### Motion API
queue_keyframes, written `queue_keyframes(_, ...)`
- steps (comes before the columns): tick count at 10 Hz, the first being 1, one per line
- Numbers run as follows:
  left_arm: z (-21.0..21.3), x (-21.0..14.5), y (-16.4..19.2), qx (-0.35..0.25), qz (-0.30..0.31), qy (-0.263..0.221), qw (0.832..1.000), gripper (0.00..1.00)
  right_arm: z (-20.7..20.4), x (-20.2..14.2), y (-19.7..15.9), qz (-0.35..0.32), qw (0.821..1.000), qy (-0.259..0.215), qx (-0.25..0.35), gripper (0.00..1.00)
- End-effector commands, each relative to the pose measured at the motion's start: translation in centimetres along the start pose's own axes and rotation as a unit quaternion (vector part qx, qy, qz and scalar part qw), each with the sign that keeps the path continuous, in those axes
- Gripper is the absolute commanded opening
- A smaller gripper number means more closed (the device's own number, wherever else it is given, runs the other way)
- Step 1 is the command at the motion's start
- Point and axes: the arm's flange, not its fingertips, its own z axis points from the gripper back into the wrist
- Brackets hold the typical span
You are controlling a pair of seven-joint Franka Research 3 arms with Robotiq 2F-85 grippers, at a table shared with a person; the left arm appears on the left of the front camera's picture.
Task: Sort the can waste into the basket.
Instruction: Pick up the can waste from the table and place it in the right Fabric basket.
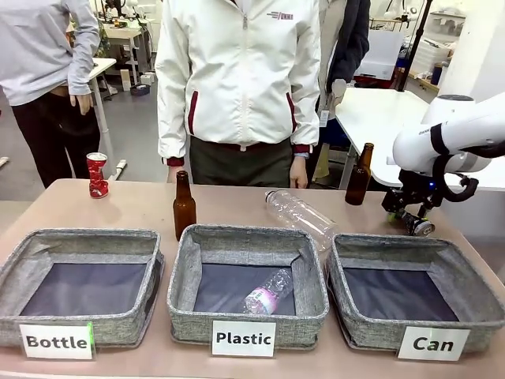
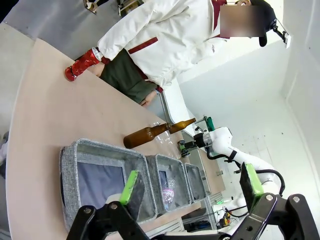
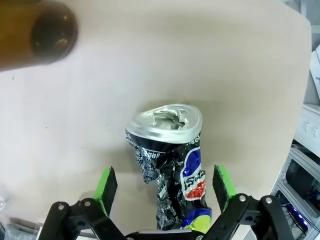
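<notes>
As the open right gripper (image 3: 165, 182) is straddling the black can (image 3: 167, 150), grasping looks underway. It's needing a square squeeze next.

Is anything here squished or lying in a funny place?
Yes. The black can is crumpled, with its side caved in, and the red can at the far left looks squashed too. A clear bottle lies on its side against the far rim of the Plastic basket, not inside it.
</notes>
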Motion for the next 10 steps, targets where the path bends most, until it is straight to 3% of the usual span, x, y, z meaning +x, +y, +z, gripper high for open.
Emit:
queue_keyframes(1,-0.01,0.14,-0.10,-0.010,-0.012,-0.005,1.000,1.00,0.27,0.35,0.14,-0.011,0.999,-0.018,-0.025,1.00)
queue_keyframes(2,-0.01,0.14,-0.10,-0.010,-0.012,-0.005,1.000,1.00,0.30,0.36,0.10,-0.010,1.000,-0.013,-0.022,0.40)
queue_keyframes(3,-0.01,0.14,-0.10,-0.010,-0.012,-0.005,1.000,1.00,0.29,0.34,0.19,-0.010,1.000,-0.012,-0.020,0.40)
queue_keyframes(4,-0.01,0.14,-0.10,-0.010,-0.012,-0.005,1.000,1.00,0.28,0.30,0.14,-0.009,1.000,-0.012,-0.019,0.00)
queue_keyframes(5,-0.01,0.14,-0.10,-0.010,-0.012,-0.005,1.000,1.00,0.32,0.29,0.15,-0.006,1.000,-0.011,-0.018,0.35)
queue_keyframes(6,-0.01,0.14,-0.10,-0.010,-0.012,-0.005,1.000,1.00,0.35,0.31,0.18,-0.006,1.000,-0.010,-0.014,0.00)
queue_keyframes(10,-0.01,0.14,-0.10,-0.010,-0.012,-0.005,1.000,1.00,0.56,0.46,0.27,-0.007,1.000,0.007,0.005,0.00)
